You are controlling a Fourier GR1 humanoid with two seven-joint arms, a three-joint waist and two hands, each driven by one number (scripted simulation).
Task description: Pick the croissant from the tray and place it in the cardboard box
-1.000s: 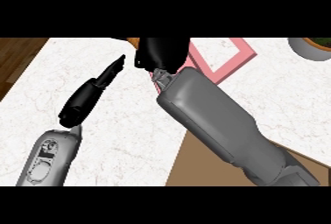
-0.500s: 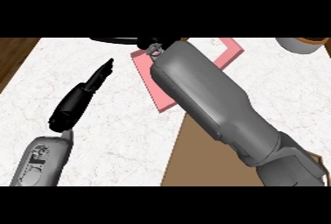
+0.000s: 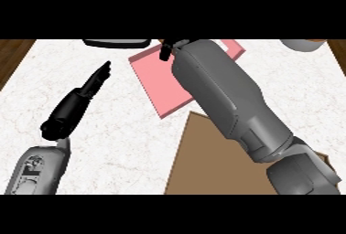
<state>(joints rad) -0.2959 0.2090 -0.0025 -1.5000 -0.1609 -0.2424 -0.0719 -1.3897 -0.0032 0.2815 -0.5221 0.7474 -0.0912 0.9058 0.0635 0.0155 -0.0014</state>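
Note:
The pink tray (image 3: pixel 161 87) lies on the white counter, largely covered by my right forearm (image 3: pixel 223 100), which stretches from the lower right to the top centre. Of my right hand (image 3: pixel 165 49) only a small black part shows at the top edge, above the tray's far side. The croissant is nowhere to be seen. The brown cardboard box (image 3: pixel 199 160) sits in front of the tray, under my right arm. My left hand (image 3: pixel 73 106) hovers over the counter to the tray's left, open, with straight fingers pointing up and right, holding nothing.
A dark, grey-rimmed object (image 3: pixel 116 42) sits at the counter's far edge, top centre. A grey round object (image 3: pixel 303 44) shows at the top right. Brown wooden floor borders the white counter (image 3: pixel 121 146) at both upper corners.
My right arm has reached farther away over the tray, and its hand has slid mostly past the top edge. The left hand has hardly moved.

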